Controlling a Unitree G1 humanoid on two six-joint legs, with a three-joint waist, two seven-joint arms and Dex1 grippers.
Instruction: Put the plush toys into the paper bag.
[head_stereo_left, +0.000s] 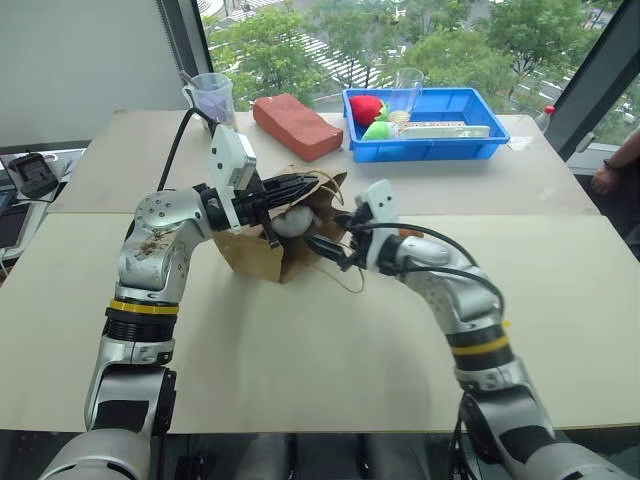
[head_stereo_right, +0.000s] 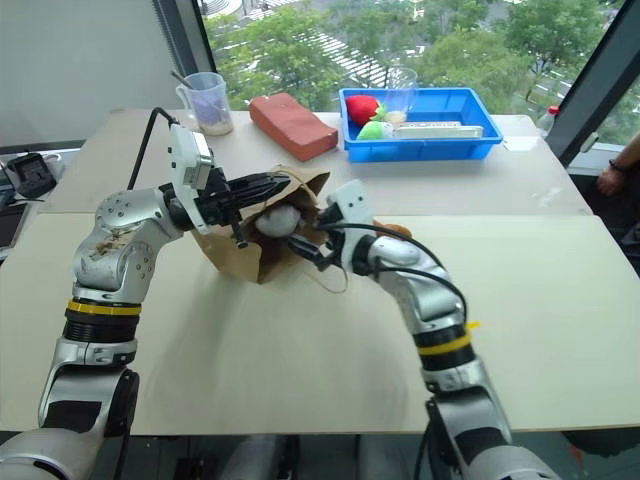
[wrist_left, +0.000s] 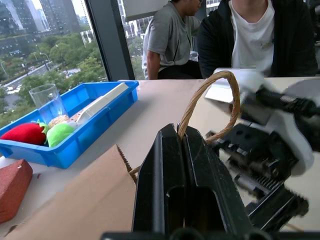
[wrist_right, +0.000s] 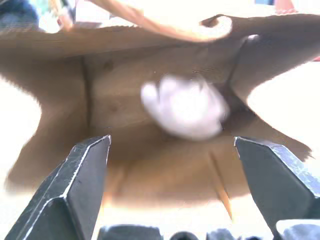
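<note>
Up close, the paper bag is stiff brown kraft with a saw-toothed rim, lying on its side on the pale table with its mouth facing the right arm. The left gripper is pinched tight on one pale twisted-cord handle, whose loop arches above the black fingers in the left wrist view. The right gripper stands wide apart at the bag's mouth, holding nothing; between its two wedge-shaped fingers the right wrist view shows the white plush toy, soft and rounded, lying inside the bag against its creased paper wall. From the head views that toy is a pale lump just inside the opening.

Farther off sit a reddish brick-like block, a clear measuring cup and a blue plastic bin with red and green soft items. The left wrist view adds two seated people beyond the table.
</note>
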